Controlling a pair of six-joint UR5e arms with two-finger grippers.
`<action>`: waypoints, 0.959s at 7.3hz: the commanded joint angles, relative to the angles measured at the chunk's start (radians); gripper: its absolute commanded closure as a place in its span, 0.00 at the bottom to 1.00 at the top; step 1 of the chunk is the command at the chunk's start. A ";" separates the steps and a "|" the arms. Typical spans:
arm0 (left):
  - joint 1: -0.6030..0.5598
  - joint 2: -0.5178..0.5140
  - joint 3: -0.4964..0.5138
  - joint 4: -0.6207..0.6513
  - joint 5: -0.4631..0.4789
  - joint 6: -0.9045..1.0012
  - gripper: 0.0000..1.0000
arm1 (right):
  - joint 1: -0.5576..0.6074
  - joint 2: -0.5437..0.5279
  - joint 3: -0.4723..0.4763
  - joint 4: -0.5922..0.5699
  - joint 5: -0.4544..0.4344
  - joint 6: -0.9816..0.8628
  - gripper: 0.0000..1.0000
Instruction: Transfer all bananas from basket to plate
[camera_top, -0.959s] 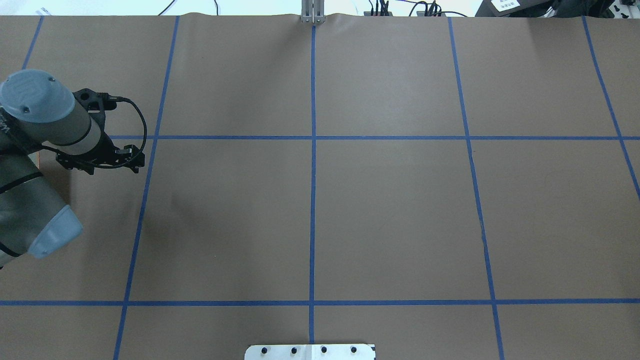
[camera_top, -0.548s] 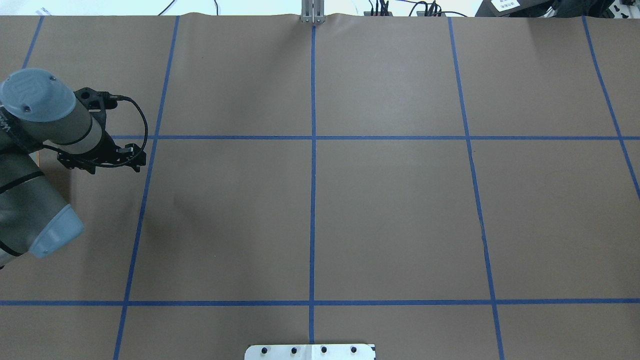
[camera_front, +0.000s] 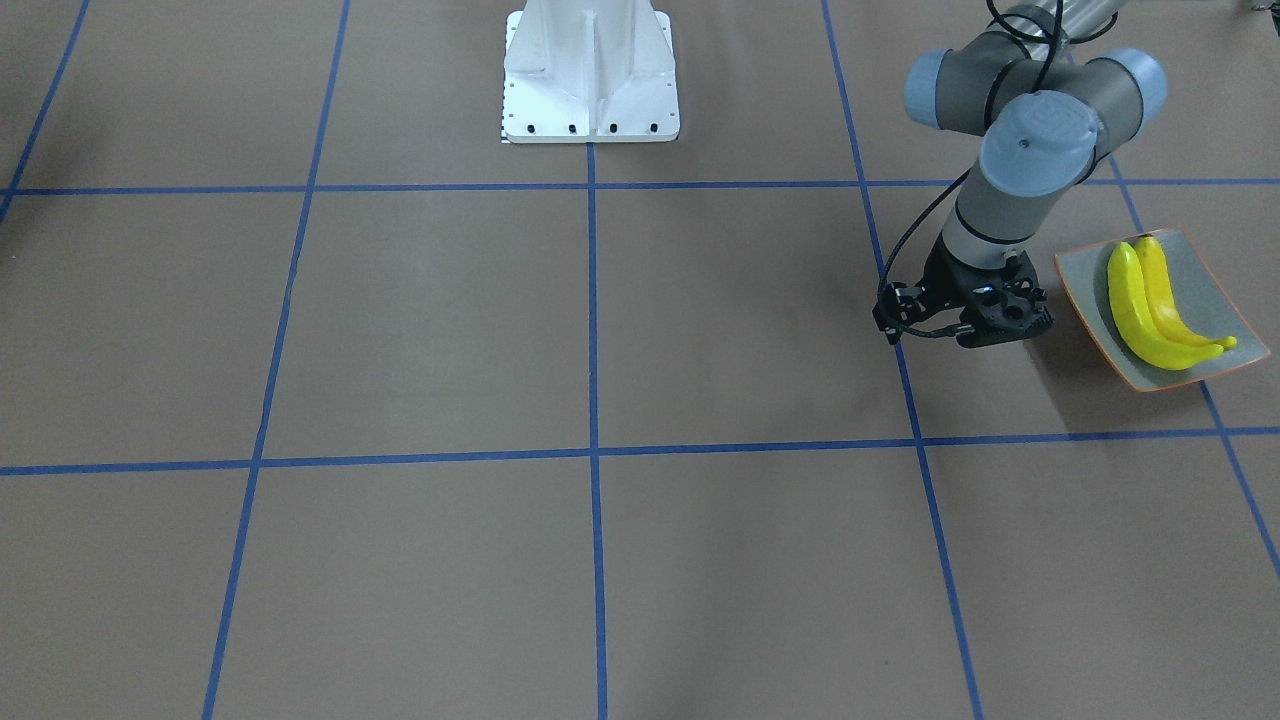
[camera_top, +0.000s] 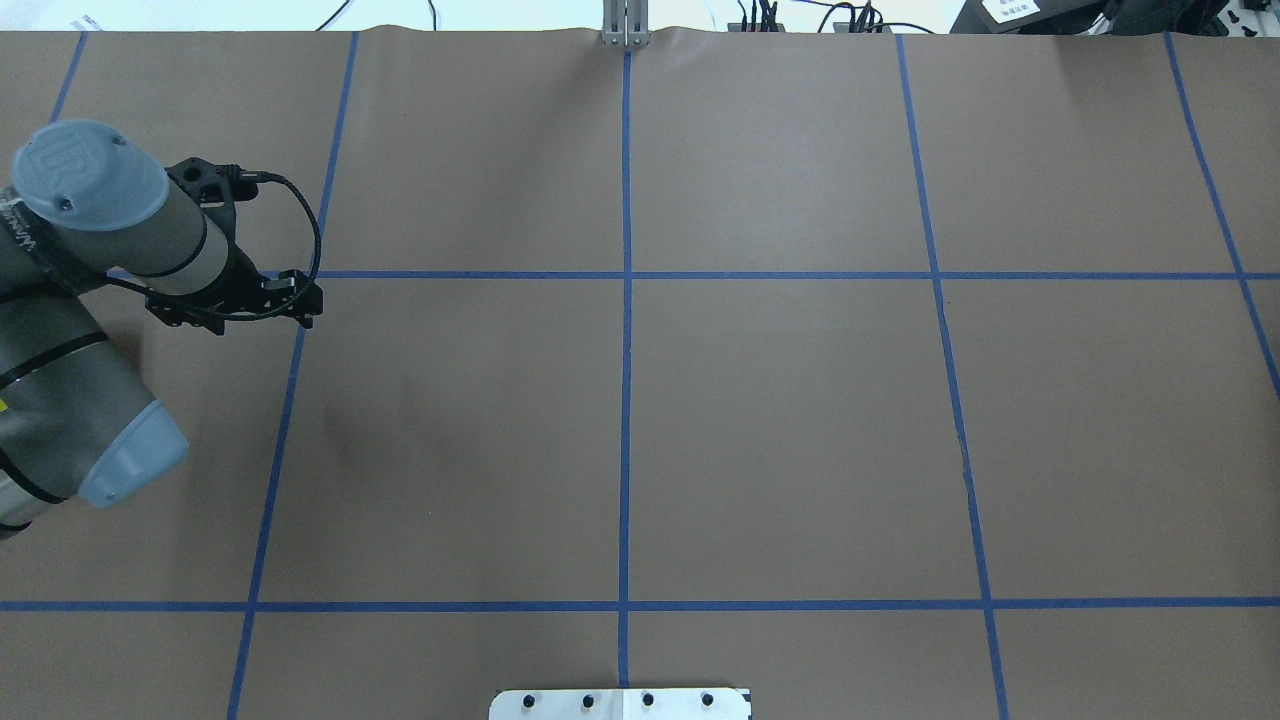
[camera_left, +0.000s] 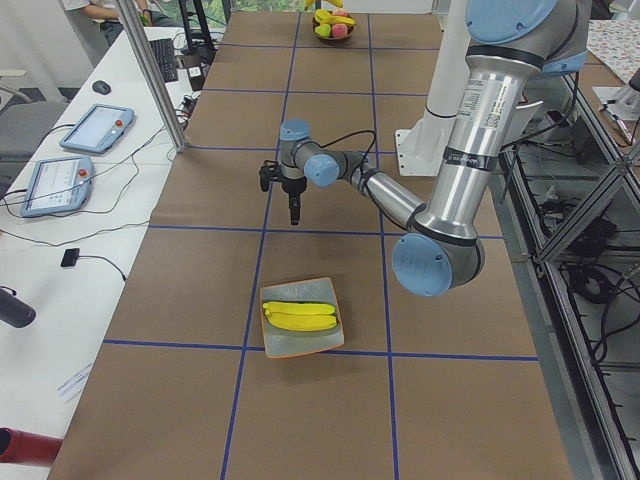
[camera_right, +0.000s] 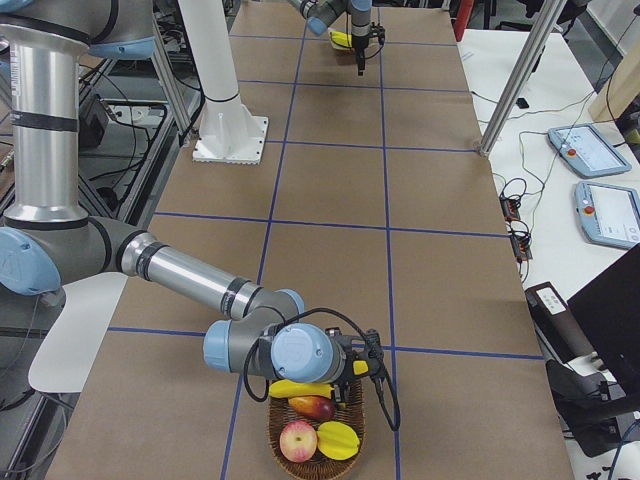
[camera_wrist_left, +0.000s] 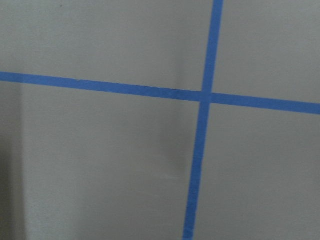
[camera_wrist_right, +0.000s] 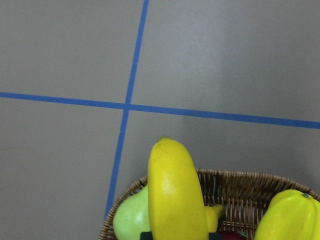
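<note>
Your right claw (camera_wrist_right: 178, 234) pinches the last banana (camera_wrist_right: 175, 190) just above the basket (camera_wrist_right: 240, 200), likely to clear its rim. Two bananas (camera_front: 1150, 300) lie on the plate (camera_front: 1085, 285), far from the basket. Left claw (camera_front: 985, 325): open and empty.

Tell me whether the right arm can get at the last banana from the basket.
Yes. The right arm hangs directly over the basket, and the banana is already pinched in its claw, just above the basket.
</note>
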 joint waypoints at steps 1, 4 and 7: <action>0.050 -0.042 0.047 -0.190 -0.002 -0.017 0.00 | -0.093 0.036 0.079 -0.054 0.068 0.177 1.00; 0.098 -0.137 0.077 -0.345 -0.002 -0.079 0.00 | -0.315 0.161 0.205 -0.020 0.087 0.574 1.00; 0.196 -0.237 0.100 -0.496 0.010 -0.300 0.00 | -0.527 0.341 0.210 0.075 0.027 0.860 1.00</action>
